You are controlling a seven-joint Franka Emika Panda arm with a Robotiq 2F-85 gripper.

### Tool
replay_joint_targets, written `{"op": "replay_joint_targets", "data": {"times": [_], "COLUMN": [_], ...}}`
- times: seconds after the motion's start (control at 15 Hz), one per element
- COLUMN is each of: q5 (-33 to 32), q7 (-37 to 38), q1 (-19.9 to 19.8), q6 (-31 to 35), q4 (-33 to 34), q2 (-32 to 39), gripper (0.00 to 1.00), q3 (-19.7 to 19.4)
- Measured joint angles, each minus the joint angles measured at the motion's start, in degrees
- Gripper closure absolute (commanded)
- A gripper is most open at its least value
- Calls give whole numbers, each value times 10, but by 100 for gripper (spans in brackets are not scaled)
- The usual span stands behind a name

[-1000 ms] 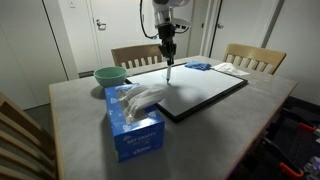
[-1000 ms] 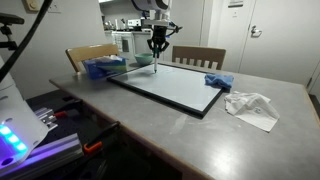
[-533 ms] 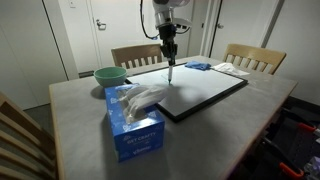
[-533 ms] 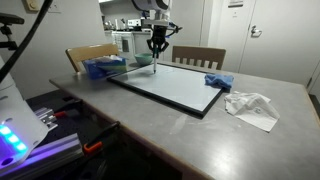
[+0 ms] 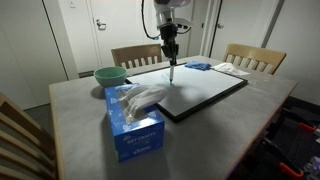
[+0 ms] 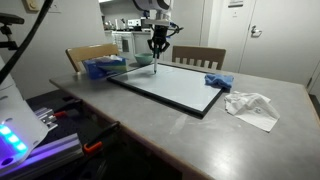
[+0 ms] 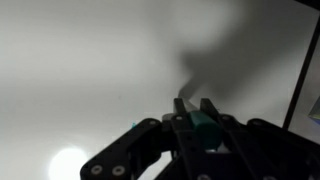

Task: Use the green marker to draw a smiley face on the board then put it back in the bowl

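Across the middle of both exterior views stands a grey table [image 5: 70,100], and on it the board [image 5: 205,95] lies flat, with its black frame running toward the lower right of the frame. At lower centre a blue tissue box [image 5: 135,128] sits close to the board's near corner. The bowl [image 5: 110,75] rests at centre left, apart from the board and behind the tissue box. A blue cloth [image 6: 217,81] lies at the board's far edge in an exterior view. Above the board's upper part the gripper [image 5: 170,48] hangs pointing down. Its fingers [image 7: 208,106] are clamped on the green marker [image 5: 169,70], which points down at the board. Whether its tip touches the surface I cannot tell.
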Motion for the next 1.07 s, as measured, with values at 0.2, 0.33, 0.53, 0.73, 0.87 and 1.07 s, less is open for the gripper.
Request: {"op": "replay_joint_targets", "data": {"times": [0.2, 0.33, 0.53, 0.73, 0.87, 1.07], "q5": [1, 2, 5, 6, 6, 7], "q7": [0, 0, 0, 0, 0, 0], "q1": [-2, -2, -4, -8, -12, -19], "q6": [0, 0, 0, 0, 0, 0], "q4": [0, 0, 0, 0, -1, -1], "q2": [0, 0, 0, 0, 0, 0], "gripper": [95, 95, 95, 95, 95, 95], "q3": [0, 0, 0, 0, 0, 0]}}
